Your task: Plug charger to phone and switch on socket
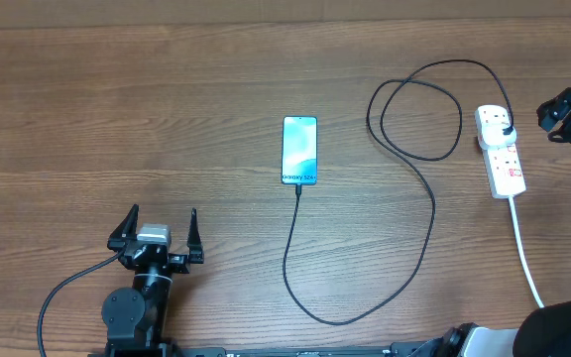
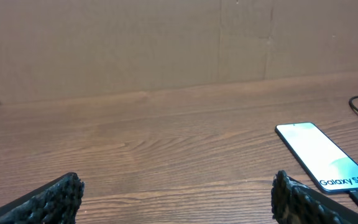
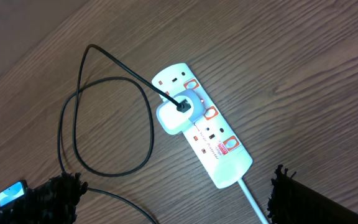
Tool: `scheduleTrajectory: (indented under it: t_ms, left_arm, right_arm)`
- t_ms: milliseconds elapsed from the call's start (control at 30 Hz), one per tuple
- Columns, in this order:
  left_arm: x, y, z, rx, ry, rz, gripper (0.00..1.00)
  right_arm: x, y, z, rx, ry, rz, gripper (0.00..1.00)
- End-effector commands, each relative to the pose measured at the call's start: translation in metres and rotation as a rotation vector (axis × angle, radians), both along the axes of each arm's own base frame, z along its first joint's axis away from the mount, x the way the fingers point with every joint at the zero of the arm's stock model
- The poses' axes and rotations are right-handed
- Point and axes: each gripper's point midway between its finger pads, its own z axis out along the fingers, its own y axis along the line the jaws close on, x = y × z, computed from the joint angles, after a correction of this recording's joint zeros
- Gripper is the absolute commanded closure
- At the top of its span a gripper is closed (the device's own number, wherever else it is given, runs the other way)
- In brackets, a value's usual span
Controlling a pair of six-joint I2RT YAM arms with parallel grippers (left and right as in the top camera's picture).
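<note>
The phone (image 1: 299, 150) lies flat mid-table with its light blue screen lit; it also shows at the right of the left wrist view (image 2: 325, 155). The black charger cable (image 1: 426, 213) meets the phone's near end, sweeps toward the front edge, then loops back to a white adapter (image 3: 178, 112) plugged into the socket (image 1: 502, 151), a white strip with red switches (image 3: 201, 127). My left gripper (image 1: 157, 226) stands open at the front left, nothing between its fingers (image 2: 53, 200). My right gripper (image 1: 555, 111) hovers open just right of the socket, fingers (image 3: 291, 198) empty.
The socket's thick white cord (image 1: 525, 253) runs toward the front right edge. Cable loops (image 1: 414, 109) lie left of the socket. A brown cardboard wall (image 2: 166, 43) stands behind the table. Bare wood lies between my left gripper and the phone.
</note>
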Motion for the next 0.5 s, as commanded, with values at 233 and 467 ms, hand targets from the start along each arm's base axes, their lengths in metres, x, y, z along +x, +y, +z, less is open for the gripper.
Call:
scheduleTrajectory:
  t_ms: [233,467]
  left_arm:
    - [-0.0006,-0.0025,0.0005,0.021,-0.008,-0.018,0.00]
    - [-0.0006,-0.0023,0.0005,0.021,-0.008,-0.016,0.00]
  right_arm:
    - [0.0023,0.0002,0.0104,-0.012,-0.025,-0.001,0.00]
    - [0.0023,0.0002,0.0104,-0.012,-0.025,-0.002,0.00]
